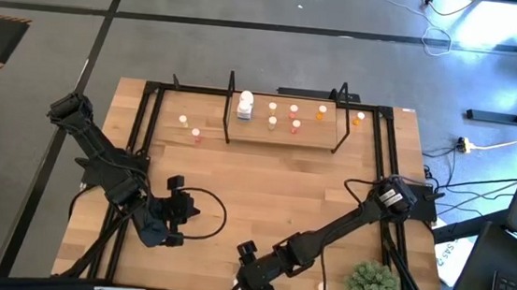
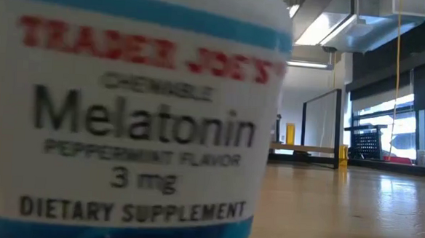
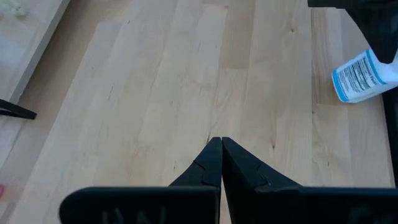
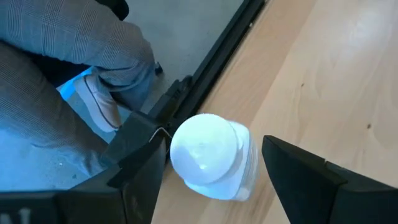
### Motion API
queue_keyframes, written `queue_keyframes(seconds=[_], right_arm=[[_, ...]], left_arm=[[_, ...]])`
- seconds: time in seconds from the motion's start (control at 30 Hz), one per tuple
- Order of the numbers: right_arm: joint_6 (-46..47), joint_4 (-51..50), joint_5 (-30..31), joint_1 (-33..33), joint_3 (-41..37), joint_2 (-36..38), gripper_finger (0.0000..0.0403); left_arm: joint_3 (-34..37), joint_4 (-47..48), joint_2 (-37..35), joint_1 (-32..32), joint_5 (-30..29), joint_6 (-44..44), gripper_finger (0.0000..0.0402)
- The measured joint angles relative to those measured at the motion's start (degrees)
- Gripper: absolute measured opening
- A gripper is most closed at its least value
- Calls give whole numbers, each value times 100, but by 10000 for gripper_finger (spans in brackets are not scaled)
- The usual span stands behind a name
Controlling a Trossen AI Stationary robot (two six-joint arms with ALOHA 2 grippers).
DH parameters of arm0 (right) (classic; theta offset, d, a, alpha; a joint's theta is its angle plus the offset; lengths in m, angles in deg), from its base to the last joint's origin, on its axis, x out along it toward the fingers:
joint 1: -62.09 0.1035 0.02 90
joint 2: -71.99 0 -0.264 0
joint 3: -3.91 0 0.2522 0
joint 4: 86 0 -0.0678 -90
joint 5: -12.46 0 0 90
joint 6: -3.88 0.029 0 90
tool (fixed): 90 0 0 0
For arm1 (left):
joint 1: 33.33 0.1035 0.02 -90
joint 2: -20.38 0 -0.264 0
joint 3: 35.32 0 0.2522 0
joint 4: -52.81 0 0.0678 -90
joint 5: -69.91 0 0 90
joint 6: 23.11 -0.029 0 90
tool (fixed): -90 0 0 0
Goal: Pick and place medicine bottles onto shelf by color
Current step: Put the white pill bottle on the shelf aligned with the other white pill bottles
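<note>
Shelf (image 1: 283, 133) stands at the table's far edge, small bottles on and beside it. Right gripper (image 4: 208, 165) sits at the near edge, jaws apart around a white bottle (image 4: 208, 154). Left gripper (image 3: 221, 163), near-left, has its jaws together.

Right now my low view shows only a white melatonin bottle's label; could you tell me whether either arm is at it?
Observer: Yes, the right gripper straddles the melatonin bottle, fingers open either side of its cap.
Operator: Thank you; is the left arm carrying anything?
Observer: No, the left gripper is shut and empty over bare table.
Operator: Are any bottles on the shelf?
Observer: Several small bottles stand on the shelf, two more on the table left of it.
</note>
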Motion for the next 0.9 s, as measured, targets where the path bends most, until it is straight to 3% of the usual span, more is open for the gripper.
queue_keyframes(seconds=[0.9], right_arm=[[-136,-96,204,0,-26,4,270]], left_arm=[[2,0,0,1,-2,-5,0]])
